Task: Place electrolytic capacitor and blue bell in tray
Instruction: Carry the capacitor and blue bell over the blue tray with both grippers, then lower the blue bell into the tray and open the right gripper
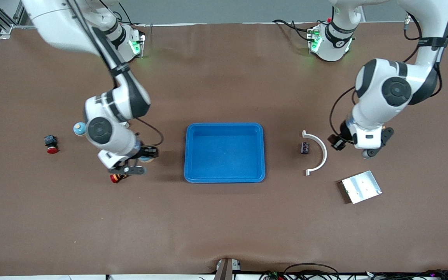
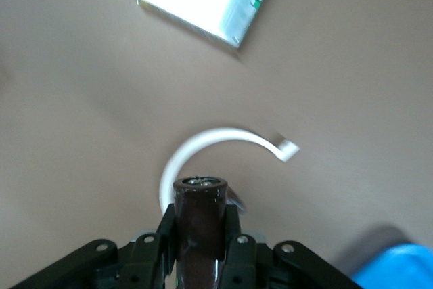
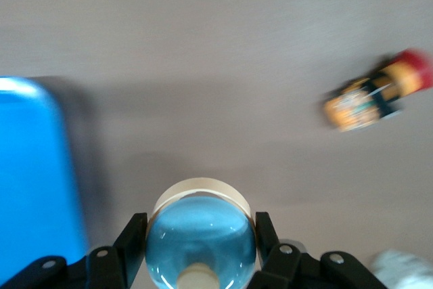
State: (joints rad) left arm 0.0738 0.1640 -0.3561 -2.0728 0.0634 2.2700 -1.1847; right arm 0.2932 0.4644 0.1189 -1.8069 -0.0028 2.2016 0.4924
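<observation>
The bright blue tray (image 1: 224, 155) lies mid-table and holds nothing; a corner shows in the left wrist view (image 2: 400, 269) and an edge in the right wrist view (image 3: 34, 187). My right gripper (image 1: 145, 154) is over the table beside the tray, toward the right arm's end. It is shut on the blue bell (image 3: 201, 245), a glossy blue dome on a cream base. My left gripper (image 1: 365, 152) is over the table beside the white arc, toward the left arm's end. It is shut on the electrolytic capacitor (image 2: 199, 225), a dark brown cylinder.
A white curved plastic arc (image 1: 319, 152) and a small dark part (image 1: 305, 147) lie between tray and left gripper. A silver metal plate (image 1: 362, 186) lies nearer the camera. An orange-red button (image 1: 117, 178), a black-red button (image 1: 51, 144) and a light-blue round piece (image 1: 79, 128) lie at the right arm's end.
</observation>
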